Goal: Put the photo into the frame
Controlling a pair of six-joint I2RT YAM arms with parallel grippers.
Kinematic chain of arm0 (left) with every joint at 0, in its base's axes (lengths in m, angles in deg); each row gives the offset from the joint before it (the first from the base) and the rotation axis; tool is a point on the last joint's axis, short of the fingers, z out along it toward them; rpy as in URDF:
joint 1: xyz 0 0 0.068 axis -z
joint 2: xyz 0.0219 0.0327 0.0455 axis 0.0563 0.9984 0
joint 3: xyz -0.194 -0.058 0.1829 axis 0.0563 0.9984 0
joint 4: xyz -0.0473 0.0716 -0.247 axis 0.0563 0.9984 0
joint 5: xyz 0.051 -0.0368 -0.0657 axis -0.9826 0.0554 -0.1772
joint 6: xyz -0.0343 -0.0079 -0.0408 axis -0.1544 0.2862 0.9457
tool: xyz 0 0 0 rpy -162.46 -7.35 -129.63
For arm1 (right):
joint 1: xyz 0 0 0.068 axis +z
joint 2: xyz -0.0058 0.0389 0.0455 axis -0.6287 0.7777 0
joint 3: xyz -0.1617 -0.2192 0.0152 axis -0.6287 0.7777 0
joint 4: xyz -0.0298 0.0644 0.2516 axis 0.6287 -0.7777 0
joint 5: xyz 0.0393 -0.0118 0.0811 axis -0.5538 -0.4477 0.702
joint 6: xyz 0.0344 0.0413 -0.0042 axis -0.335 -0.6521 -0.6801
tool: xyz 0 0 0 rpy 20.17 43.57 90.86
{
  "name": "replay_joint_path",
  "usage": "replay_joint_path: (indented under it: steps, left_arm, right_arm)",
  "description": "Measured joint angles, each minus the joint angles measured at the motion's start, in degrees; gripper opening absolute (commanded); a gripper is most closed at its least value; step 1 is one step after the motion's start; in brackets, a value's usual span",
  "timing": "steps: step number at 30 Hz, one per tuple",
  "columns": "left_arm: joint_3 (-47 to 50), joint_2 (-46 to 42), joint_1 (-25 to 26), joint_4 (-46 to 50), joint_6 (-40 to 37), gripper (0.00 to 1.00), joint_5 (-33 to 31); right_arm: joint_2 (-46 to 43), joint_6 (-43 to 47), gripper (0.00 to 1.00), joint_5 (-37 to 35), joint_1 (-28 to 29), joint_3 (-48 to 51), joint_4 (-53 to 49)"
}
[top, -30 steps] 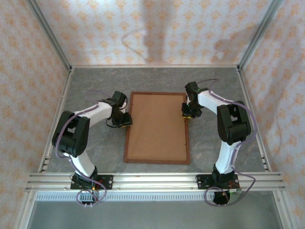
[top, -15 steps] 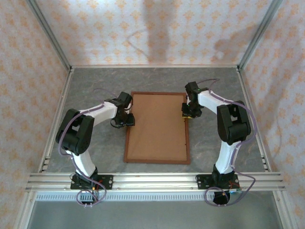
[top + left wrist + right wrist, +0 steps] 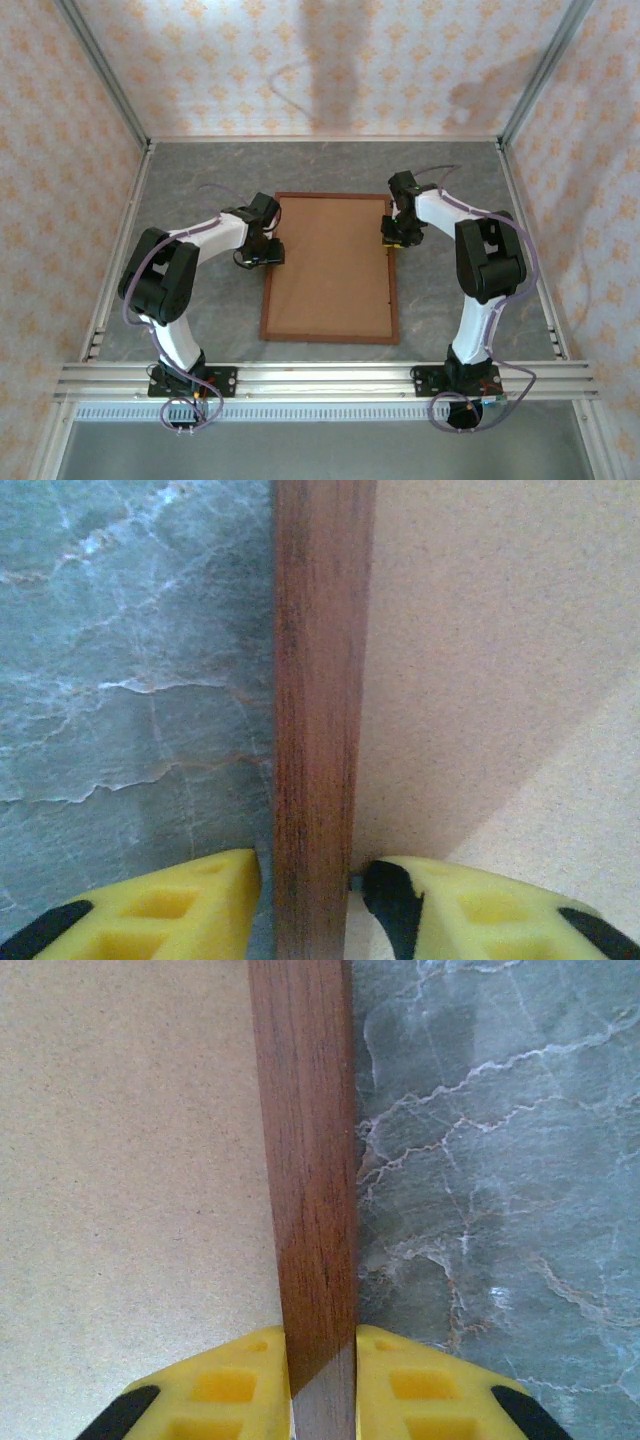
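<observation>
straddling the left rail of a rectangular picture frame of thin reddish-brown wood (image 3: 328, 339), the left gripper (image 3: 268, 257) holds its yellow fingers (image 3: 180, 905) parted, with a sliver of gap on each side of the moulding in the left wrist view. at centre right of the overhead view, the right gripper (image 3: 392, 238) is clamped on the opposite rail, both yellow pads (image 3: 230, 1390) pressed against the wood. the frame lies flat at the centre of the grey marble-patterned table (image 3: 450, 180), apparently back up, with a plain brown cardboard backing board (image 3: 330, 265) filling its opening. whether the photo lies beneath that board cannot be told. with only one side gripped, any lift from here would likely tip the frame about its right rail, and the board, if loose, could slide out. the narrow moulding could also twist free of the pads. a left grip closed off-centre might pinch the board's edge rather than the wood. no brand, label or lettering can be read.
</observation>
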Motion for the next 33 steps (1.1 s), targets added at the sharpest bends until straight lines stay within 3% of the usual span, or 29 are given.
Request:
replay_joint_path:
  steps: [7, 17, 24, 33]
  left_arm:
    - [0.00, -0.68, 0.11, 0.00, -0.02, 0.56, -0.15]
    - [3.06, -8.74, 0.46, 3.61, -0.02, 0.57, 0.59]
    - [6.95, -17.77, -2.01, 9.77, -0.04, 0.51, 1.16]
    - [12.15, -18.36, -2.01, 13.33, -0.28, 0.36, 5.57]
  right_arm:
    - [0.07, 0.00, 0.19, -0.02, 0.00, -0.07, -0.04]
    - [0.11, 0.00, 0.19, -0.07, 0.00, -0.17, -0.22]
    - [0.11, 0.00, 0.19, -0.09, 0.00, -0.17, -0.22]
    - [0.11, 0.00, 0.19, -0.09, 0.00, -0.17, -0.22]
